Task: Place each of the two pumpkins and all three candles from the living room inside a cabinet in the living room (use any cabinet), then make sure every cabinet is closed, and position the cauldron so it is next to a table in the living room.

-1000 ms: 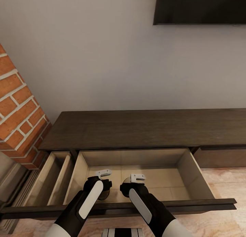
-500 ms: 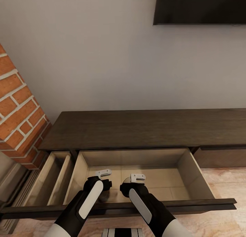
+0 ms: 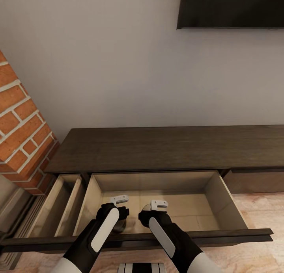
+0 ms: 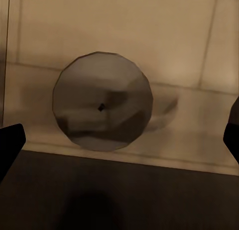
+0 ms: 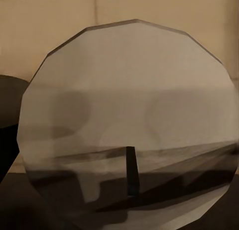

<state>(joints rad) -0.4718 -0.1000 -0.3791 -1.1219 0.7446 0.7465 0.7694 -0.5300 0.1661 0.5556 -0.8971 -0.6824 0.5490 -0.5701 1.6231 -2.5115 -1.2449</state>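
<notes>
Here, one candle is sitting inside the open drawer of the cabinet, near the drawer's front edge, and another is still up at the right gripper, over the drawer. In the left wrist view, one candle is appearing as a pale round top with a small dark wick at its middle, standing on the drawer's pale wood floor just behind the dark front panel. In the right wrist view, the other candle is looming very close, its wide faceted top and short dark wick taking up most of the picture. In the head view, the left gripper and the right gripper are hanging side by side over the front of the drawer, both arms reaching in from below. The left gripper's dark fingertips are showing far apart at the two edges of the left wrist view, clear of the candle, so its jaws are standing apart. Whether the right gripper is apart or together cannot be told. The drawer is standing pulled out, and a narrower compartment is lying open beside it. A brick column is rising by the cabinet's end, and a dark screen is hanging on the wall above.
</notes>
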